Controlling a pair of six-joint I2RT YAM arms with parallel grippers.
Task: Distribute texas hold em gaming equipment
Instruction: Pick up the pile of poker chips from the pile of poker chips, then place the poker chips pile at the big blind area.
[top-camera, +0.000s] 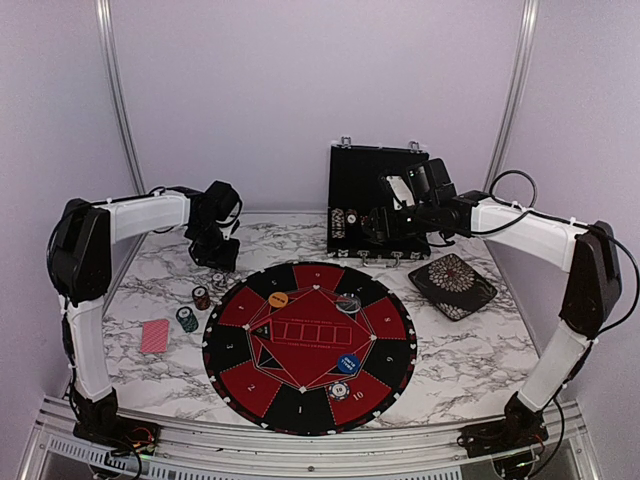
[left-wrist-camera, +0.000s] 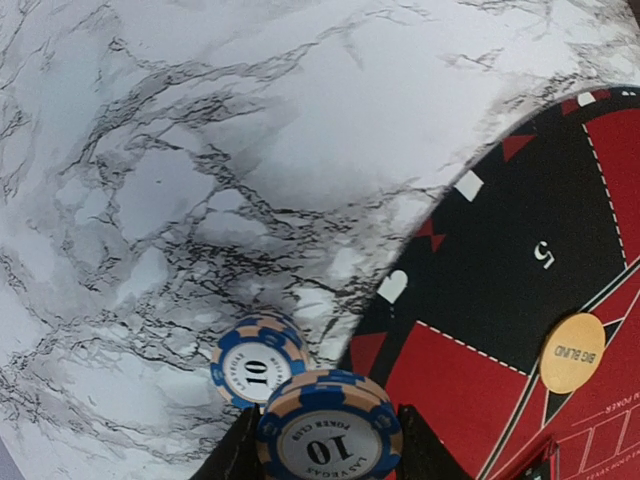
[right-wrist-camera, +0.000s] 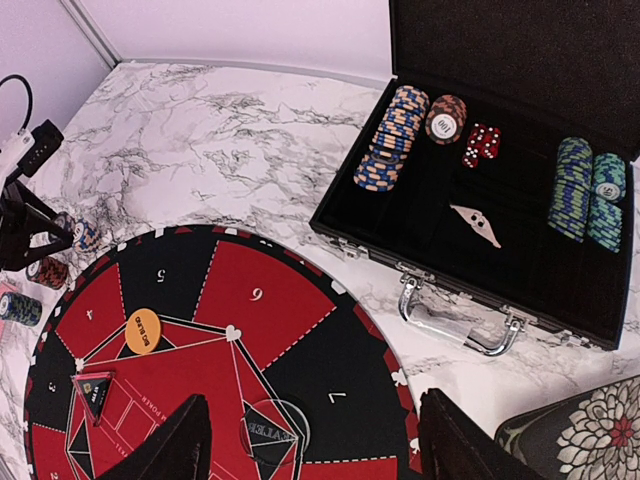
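**Marbled surface, one blue chip pinched at the mat's edge**

The white marbled surface (top-camera: 470, 350) sits inside pale lilac walls. It carries the round red-and-black mat (top-camera: 310, 345), with an open black case (top-camera: 378, 190) at the far side. Our left tool (left-wrist-camera: 328, 412) is closed on a blue chip (left-wrist-camera: 328, 438), its two fingers (left-wrist-camera: 234, 458) pressing opposite points of the striped rim. It hangs just off the mat's far-left edge. A short stack of blue chips stands on the marble right beside it. Our right tool (right-wrist-camera: 312, 400) stands wide with nothing between its jaws, over the mat near the case.

We judge the held chip light, rigid and hard, with slick faces and a rim that gives the only sure purchase. A hold across the full diameter looks right to us, since an off-centre pinch could let it squirt out. Being a disc, it has no long axis; its printed face is turned towards the wrist camera and, as far as we can tell, lies roughly level with the surface. The chip stacks (top-camera: 201, 297) near the mat's left rim would likely topple if nudged sideways. The red-backed card (top-camera: 154, 336) is another matter: thin, bendy and flat on the marble, with its long axis running roughly near to far, so we would expect to lift it by an edge
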